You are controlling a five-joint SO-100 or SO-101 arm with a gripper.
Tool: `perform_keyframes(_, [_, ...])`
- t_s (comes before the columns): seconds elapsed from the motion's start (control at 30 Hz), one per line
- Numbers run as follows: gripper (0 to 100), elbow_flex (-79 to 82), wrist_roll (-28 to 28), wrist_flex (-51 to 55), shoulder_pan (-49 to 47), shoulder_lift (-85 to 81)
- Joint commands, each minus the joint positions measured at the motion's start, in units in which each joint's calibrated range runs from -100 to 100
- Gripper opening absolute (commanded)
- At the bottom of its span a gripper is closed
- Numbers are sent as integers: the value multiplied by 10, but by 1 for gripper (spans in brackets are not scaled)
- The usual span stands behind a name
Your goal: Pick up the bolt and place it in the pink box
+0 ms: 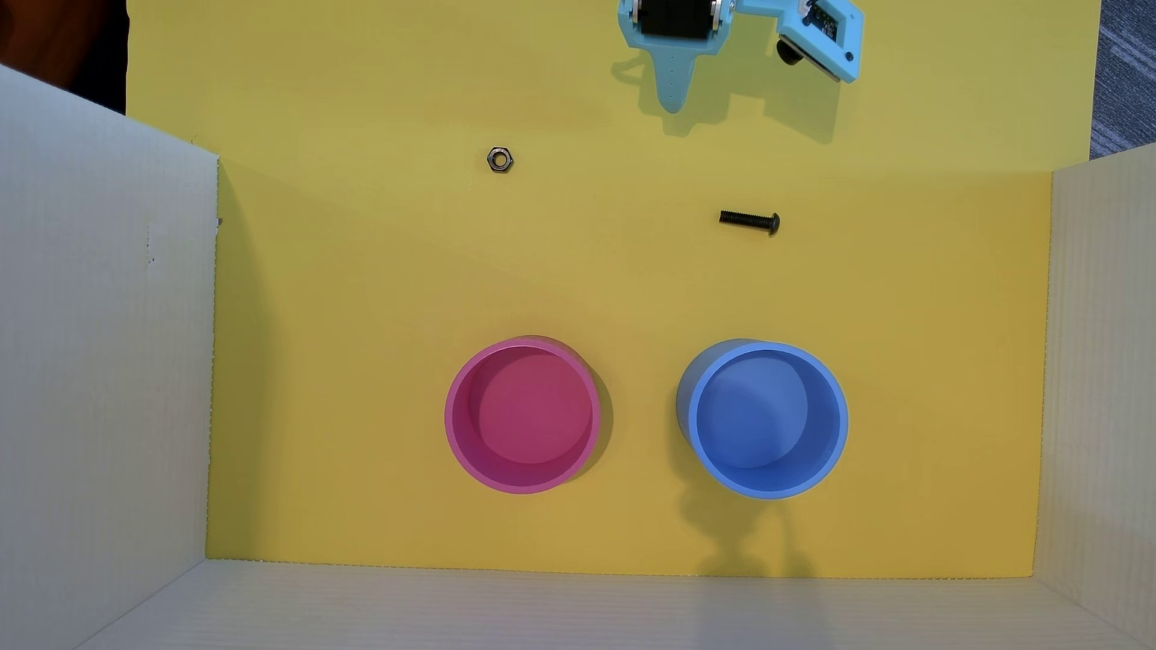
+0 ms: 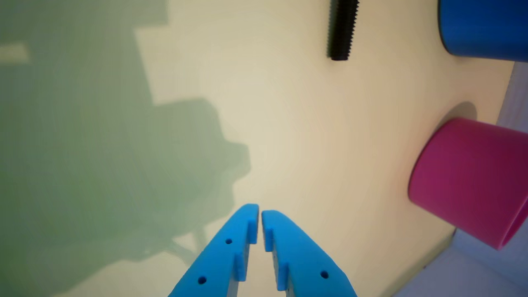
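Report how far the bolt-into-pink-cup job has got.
Nothing is done yet: the small black threaded bolt lies on the yellow mat, and the round pink plastic cup is empty. Nothing is in hand; the light-blue gripper is shut and empty. Reaching, grasping, carrying and dropping all remain.

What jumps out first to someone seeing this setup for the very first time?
Two bright round cups on the yellow floor: the pink box on the left in the overhead view, a blue cup on its right. Above them lie a small black bolt and, further left, a grey nut. The light-blue gripper hangs at the top edge, shut and empty.
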Motion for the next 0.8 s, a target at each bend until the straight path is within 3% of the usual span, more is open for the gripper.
perform_keyframes(0.0, [1, 1, -13, 2, -47, 3])
perform_keyframes(0.77, [1, -1, -13, 2, -53, 3])
